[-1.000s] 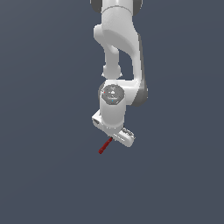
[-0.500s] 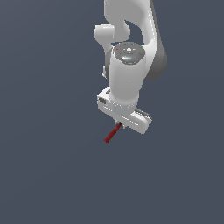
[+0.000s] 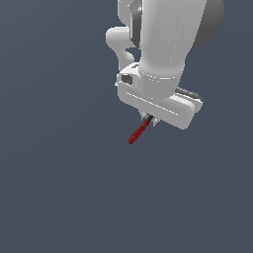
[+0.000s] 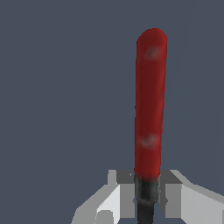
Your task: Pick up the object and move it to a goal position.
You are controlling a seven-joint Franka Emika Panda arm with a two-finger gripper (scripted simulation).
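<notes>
The object is a thin stick-like tool with a red handle point(image 3: 138, 133) and a dark shaft. In the exterior view it pokes out slantwise from under the white hand of the arm. My gripper point(image 3: 148, 120) is shut on its dark shaft, with the handle sticking out free. In the wrist view the red handle point(image 4: 150, 105) stands out long and close, and the grey fingers point(image 4: 120, 192) clamp the dark shaft point(image 4: 146, 197) from both sides. The tool's black head is hidden behind the fingers. The tool is held in the air, touching no surface.
The white arm point(image 3: 163, 44) fills the upper part of the exterior view, close to the camera. All around is plain dark grey-blue ground point(image 3: 59, 188). No goal marker shows in either view.
The arm has come much closer to the exterior camera and shifted toward that view's right, carrying the tool along. The grip on the tool is unchanged.
</notes>
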